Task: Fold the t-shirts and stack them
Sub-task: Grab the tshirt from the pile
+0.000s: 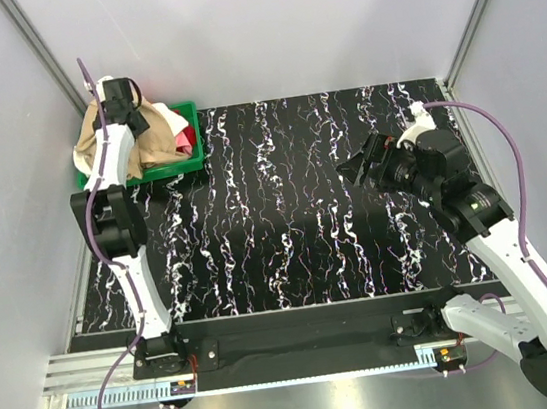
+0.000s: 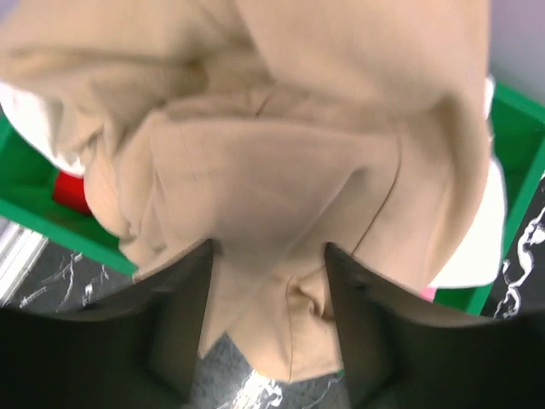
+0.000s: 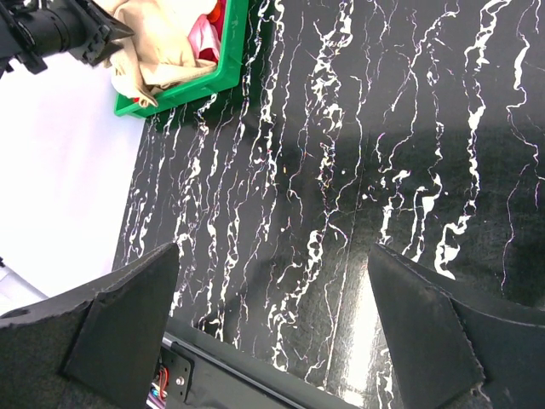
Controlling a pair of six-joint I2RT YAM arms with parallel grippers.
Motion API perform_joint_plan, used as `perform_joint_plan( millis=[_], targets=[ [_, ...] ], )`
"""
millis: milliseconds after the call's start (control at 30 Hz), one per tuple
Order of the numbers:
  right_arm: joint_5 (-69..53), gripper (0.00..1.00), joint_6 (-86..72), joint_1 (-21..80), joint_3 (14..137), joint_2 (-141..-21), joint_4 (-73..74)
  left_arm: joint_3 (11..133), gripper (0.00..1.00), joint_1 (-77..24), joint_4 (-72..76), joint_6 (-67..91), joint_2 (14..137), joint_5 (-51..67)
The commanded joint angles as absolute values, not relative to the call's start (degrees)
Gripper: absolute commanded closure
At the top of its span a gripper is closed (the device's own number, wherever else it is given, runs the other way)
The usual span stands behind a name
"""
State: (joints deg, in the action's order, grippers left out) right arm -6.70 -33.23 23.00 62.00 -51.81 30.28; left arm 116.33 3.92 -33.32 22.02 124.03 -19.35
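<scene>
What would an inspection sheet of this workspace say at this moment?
Surface: black table with white veins.
Job's things: tan shirt heaped in the green bin, over red cloth and white cloth; nothing folded yet.
Clutter: nothing seen.
Tools: left tool astride a fold of the tan shirt, grip unclear; right tool open above the table.
Cables: purple cables run along both arms.
Surroundings: grey walls; metal rail at the near edge.
</scene>
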Motion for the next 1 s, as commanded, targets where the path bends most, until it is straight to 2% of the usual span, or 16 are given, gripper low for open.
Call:
perform_joint_plan(
  millis=[0, 33, 67, 133, 167, 500, 700, 833, 967],
  targets=[
    [-6.86, 0.0, -32.34, 22.94, 61.87, -51.85, 27.86, 122.07, 0.58, 3.6, -31.02, 19.16, 125.94, -18.81],
    [-6.77, 0.0, -32.17, 23.03, 61.96, -52.38, 27.95, 122.34, 0.65, 3.69, -30.94, 18.9, 125.95, -18.03],
    [-6.77, 0.0, -32.08, 22.94, 62.05, -52.64, 28.04, 122.69, 0.79, 3.69, -30.76, 18.64, 125.86, -17.67],
    [-6.68, 0.0, -31.99, 23.03, 62.4, -53.08, 28.04, 122.96, 0.91, 3.69, -30.06, 17.23, 124.46, -16.97],
    [-6.51, 0.0, -31.91, 22.94, 62.4, -53.17, 28.12, 123.39, 1.0, 3.69, -29.8, 16.44, 123.67, -16.96],
    [-4.4, 0.0, -33.66, 23.03, 62.05, -51.33, 28.04, 125.86, 1.0, 0.27, -24.09, 11.78, 105.94, -12.13],
    [-1.85, 0.0, -32.96, 22.94, 61.35, -51.15, 28.21, 128.23, 1.0, -8.07, -22.42, 9.84, 93.46, -9.32],
    [-0.35, 0.0, -32.43, 23.03, 61.61, -50.71, 28.21, 129.11, 1.0, -10.72, -22.24, 14.75, 85.97, -1.36],
    [2.02, 0.0, -32.34, 23.03, 61.26, -50.54, 28.21, 122.54, 1.0, -11.08, -22.15, 21.69, 78.77, 6.58]
  ],
)
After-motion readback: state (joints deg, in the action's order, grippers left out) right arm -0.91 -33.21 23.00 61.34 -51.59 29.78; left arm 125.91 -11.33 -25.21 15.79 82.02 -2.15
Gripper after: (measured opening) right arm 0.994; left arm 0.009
